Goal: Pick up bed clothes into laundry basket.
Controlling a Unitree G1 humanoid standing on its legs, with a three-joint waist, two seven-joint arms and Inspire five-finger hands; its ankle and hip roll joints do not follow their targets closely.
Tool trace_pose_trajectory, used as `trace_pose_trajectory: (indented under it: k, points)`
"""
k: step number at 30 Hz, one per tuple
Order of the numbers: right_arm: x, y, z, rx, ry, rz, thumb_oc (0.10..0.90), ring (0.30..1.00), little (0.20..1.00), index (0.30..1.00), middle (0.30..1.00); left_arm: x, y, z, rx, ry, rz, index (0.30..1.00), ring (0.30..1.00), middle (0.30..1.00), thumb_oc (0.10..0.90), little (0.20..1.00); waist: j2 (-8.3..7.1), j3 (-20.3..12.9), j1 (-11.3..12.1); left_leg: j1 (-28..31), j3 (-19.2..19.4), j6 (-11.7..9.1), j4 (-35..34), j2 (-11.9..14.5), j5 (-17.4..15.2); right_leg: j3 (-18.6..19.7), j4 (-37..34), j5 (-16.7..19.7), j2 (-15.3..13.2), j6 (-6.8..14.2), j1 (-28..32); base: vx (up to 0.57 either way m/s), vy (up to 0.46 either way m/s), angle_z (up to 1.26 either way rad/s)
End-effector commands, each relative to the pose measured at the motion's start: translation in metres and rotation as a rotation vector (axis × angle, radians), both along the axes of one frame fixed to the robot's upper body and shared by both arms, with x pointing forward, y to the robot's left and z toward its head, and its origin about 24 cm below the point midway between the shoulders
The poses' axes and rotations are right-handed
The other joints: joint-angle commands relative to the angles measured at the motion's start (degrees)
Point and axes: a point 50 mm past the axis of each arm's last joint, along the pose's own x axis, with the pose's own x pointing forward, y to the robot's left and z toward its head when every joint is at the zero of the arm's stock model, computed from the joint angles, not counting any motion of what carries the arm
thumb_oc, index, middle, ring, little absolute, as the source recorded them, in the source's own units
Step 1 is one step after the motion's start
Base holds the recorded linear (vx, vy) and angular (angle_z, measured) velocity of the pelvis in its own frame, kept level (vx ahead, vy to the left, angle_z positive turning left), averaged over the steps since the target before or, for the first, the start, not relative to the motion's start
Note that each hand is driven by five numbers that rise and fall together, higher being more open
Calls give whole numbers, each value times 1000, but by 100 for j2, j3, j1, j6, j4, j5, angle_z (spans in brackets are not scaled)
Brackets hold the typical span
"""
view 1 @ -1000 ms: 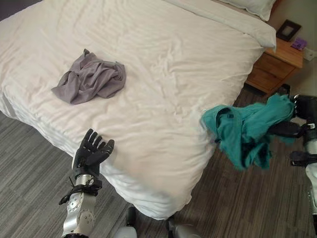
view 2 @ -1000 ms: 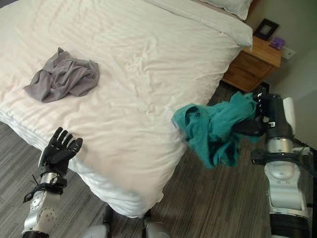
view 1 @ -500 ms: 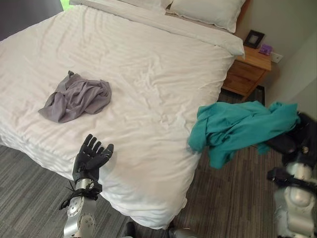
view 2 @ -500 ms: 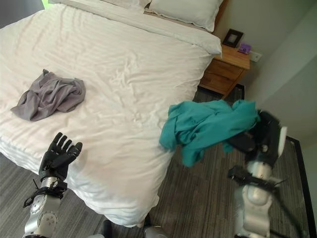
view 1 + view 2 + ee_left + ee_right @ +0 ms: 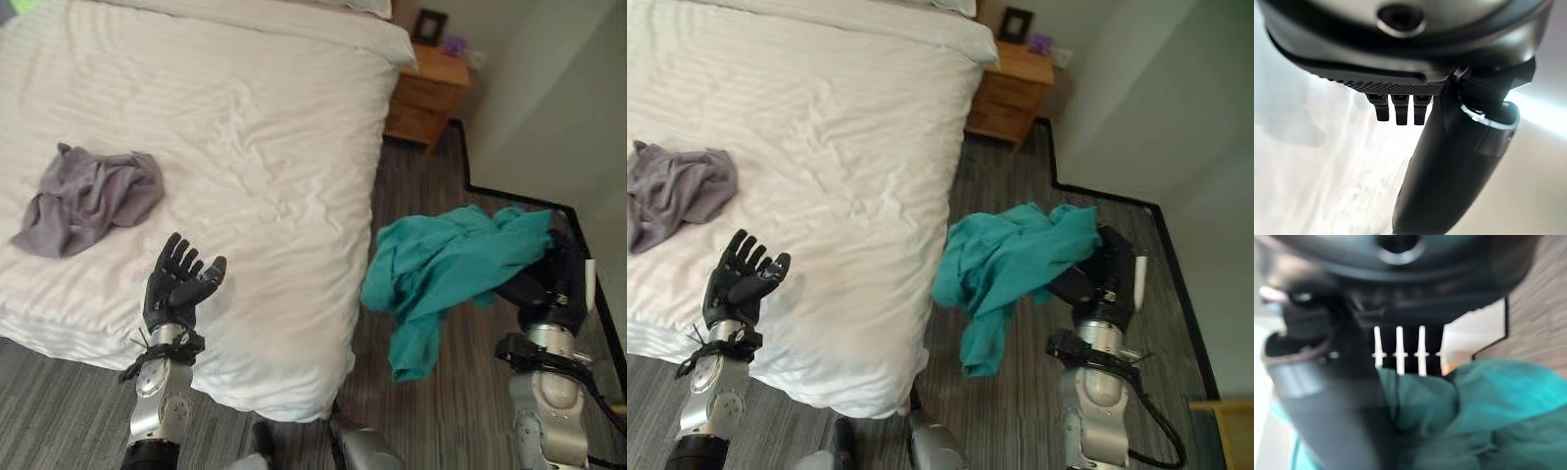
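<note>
- Right robot hand [image 5: 560,284] is held up over the dark wood-look floor [image 5: 460,392] beside the bed, its fingers curled round a bunched teal garment [image 5: 441,269].
- Most of the teal garment hangs clear of the floor toward the bed side of the hand, with one fold drooping lower than the rest; in the right wrist view the same teal cloth [image 5: 1498,406] is pressed close against the fingers.
- Left robot hand [image 5: 176,287] is raised in front of the near edge of the bed, fingers straight and spread, holding nothing; I cannot tell whether it touches the cover.
- Past it, a crumpled grey garment [image 5: 86,196] lies on the white bed [image 5: 245,117], well apart from both hands.
- Beyond the far corner of the bed stands a wooden nightstand [image 5: 426,93] with a small dark picture frame [image 5: 428,24] and a little purple object [image 5: 454,44] on top.
- At the lower edge of the right eye view, a yellow-brown corner [image 5: 1225,416] of something shows on the floor near the wall.
</note>
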Motion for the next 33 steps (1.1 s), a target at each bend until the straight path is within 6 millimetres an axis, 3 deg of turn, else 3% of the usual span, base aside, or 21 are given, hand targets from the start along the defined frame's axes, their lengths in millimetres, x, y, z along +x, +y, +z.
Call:
trace_pose_trajectory:
  k: [1, 3, 5, 6, 7, 8, 10, 11, 13, 14, 15, 16, 18, 19, 23, 24, 26, 27, 29, 32, 33]
  points:
    - [-2, 0, 68, -89, -349, -13, 400, 300, 300, 300, 300, -4, 34, 56, 134, -248, 117, 900, 900, 900, 800, 900, -228, -521, 233, -70, -94, 104, -328, -521, -281, -116, -40, -662, -143, 220, 845, -111, -6, -97]
    - [9, 8, 72, -71, -360, 34, 400, 300, 300, 300, 300, -17, 45, 46, 118, -208, 172, 900, 900, 900, 800, 900, -334, -708, 592, -405, 348, 141, -236, -575, -163, -454, -429, -809, -120, 165, 1307, -223, -42, -107]
    - [14, 13, 74, -83, -362, 62, 400, 300, 300, 300, 300, -22, 50, 44, 116, -199, 193, 900, 900, 900, 800, 900, -368, -752, 832, -756, 466, 26, -109, -514, 2, -347, -1533, -1420, 74, -181, 1691, -215, -90, -104]
    - [14, 13, 74, -83, -362, 62, 400, 300, 300, 300, 300, -22, 50, 44, 116, -199, 192, 900, 900, 900, 800, 900, -368, -755, 846, -756, 479, 15, -101, -502, -1, -334, -1578, -1401, 85, -193, 1709, -229, -79, -100]
    - [12, 10, 75, -97, -354, 67, 400, 300, 300, 300, 300, -23, 48, 40, 101, -194, 187, 900, 900, 900, 800, 900, -317, -777, 961, -1042, 551, -100, -10, -485, 207, -124, -2430, -1421, 251, -327, 2028, -251, -107, -92]
    - [11, 9, 76, -101, -358, 63, 400, 300, 300, 300, 300, -22, 47, 40, 82, -203, 187, 900, 900, 900, 800, 900, -272, -753, 999, -1204, 509, -202, 65, -441, 316, -52, -2799, -1328, 316, -387, 2156, -360, -152, -69]
    - [8, 6, 75, -98, -356, 55, 400, 300, 300, 300, 300, -21, 44, 38, 57, -207, 176, 900, 900, 900, 800, 900, -213, -629, 1010, -1480, 318, -422, 372, -301, 547, -7, -3102, -1229, 370, -481, 2297, -226, -108, -36]
    - [8, 6, 75, -98, -357, 55, 400, 300, 300, 300, 300, -21, 44, 38, 56, -208, 176, 900, 900, 900, 800, 900, -189, -627, 1014, -1508, 314, -425, 387, -267, 575, -6, -3120, -1189, 402, -496, 2285, -213, -98, 10]
    - [7, 4, 76, -112, -352, 67, 400, 300, 300, 300, 300, -21, 36, 34, 31, -208, 148, 900, 900, 900, 800, 900, -46, -398, 1112, -1735, -567, -866, 723, -212, 923, 0, -3105, -1157, 441, -570, 2314, -291, -55, 22]
    - [11, 6, 77, -118, -348, 89, 400, 300, 300, 300, 300, -22, 33, 32, 31, -202, 133, 900, 900, 900, 800, 900, -6, -278, 1206, -1708, -1325, -971, 945, -332, 932, 64, -2975, -1092, 377, -568, 2193, -337, 38, 15]
    - [13, 7, 77, -96, -350, 119, 400, 300, 300, 300, 300, -26, 34, 29, 37, -188, 133, 900, 900, 900, 800, 900, -117, -229, 1122, -1601, -1675, -898, 1354, -350, 416, -17, -2860, -1014, 112, -515, 2068, -251, 50, 5]
    - [13, 7, 77, -95, -351, 120, 400, 300, 300, 300, 300, -26, 34, 29, 37, -188, 134, 900, 900, 900, 800, 900, -106, -228, 1092, -1638, -1702, -889, 1409, -353, 400, -45, -2853, -1014, 120, -507, 2066, -185, 44, -5]
    - [11, 5, 76, -94, -348, 120, 400, 300, 300, 300, 300, -26, 32, 29, 42, -189, 112, 900, 900, 900, 800, 900, -188, -297, 916, -1398, -1518, -754, 1874, -66, 5, -237, -2787, -928, -65, -482, 1972, -121, 102, 16]
    - [7, 2, 75, -106, -341, 101, 400, 300, 300, 300, 300, -22, 27, 33, 43, -208, 79, 900, 900, 900, 800, 900, -172, -492, 748, -953, -1412, -747, 1748, 303, -143, -403, -2812, -837, -158, -448, 1847, -82, 123, 49]
    - [3, -6, 72, -100, -327, 66, 400, 300, 300, 300, 300, -19, 23, 33, 42, -210, 57, 900, 900, 900, 800, 900, -80, -654, 576, -390, -1382, -853, 1400, 580, -249, -556, -2880, -785, -213, -374, 1820, -45, 179, 40]
    - [-3, -18, 69, -98, -316, 7, 400, 300, 300, 300, 300, -12, 17, 38, 35, -231, 21, 900, 900, 900, 800, 900, 21, -784, 330, -43, -1060, -972, 1123, 853, -321, -775, -2903, -680, -364, -277, 1754, -69, 243, 75]
    - [-4, -18, 69, -98, -316, 6, 400, 300, 300, 300, 300, -12, 16, 38, 34, -231, 20, 900, 900, 900, 800, 900, 25, -789, 326, -28, -1063, -975, 1092, 854, -311, -785, -2912, -677, -361, -274, 1763, -39, 161, 63]
    - [-5, -20, 69, -99, -312, -3, 400, 300, 300, 300, 300, -12, 15, 38, 29, -235, 6, 900, 900, 900, 800, 900, 68, -844, 261, 78, -876, -991, 911, 908, -419, -878, -2920, -654, -394, -239, 1743, -63, 209, 46]
    - [-6, -21, 69, -90, -318, -19, 400, 300, 300, 300, 300, -6, 7, 36, 23, -224, -32, 900, 900, 900, 800, 900, 113, -866, 216, 192, -645, -953, 382, 714, -546, -983, -2931, -464, -527, -113, 1652, -96, 340, 40]
    - [-1, -14, 70, -80, -331, 5, 400, 300, 300, 300, 300, -6, 6, 36, 52, -209, -38, 900, 900, 900, 800, 900, 94, -830, 281, 230, -752, -778, 175, 374, -734, -922, -2852, -223, -777, 94, 1454, -54, 261, 25]
    - [-1, -14, 70, -80, -331, 5, 400, 300, 300, 300, 300, -6, 6, 36, 52, -209, -38, 900, 900, 900, 800, 900, 94, -830, 281, 230, -752, -778, 175, 374, -734, -922, -2852, -223, -777, 94, 1454, -79, 409, 34]
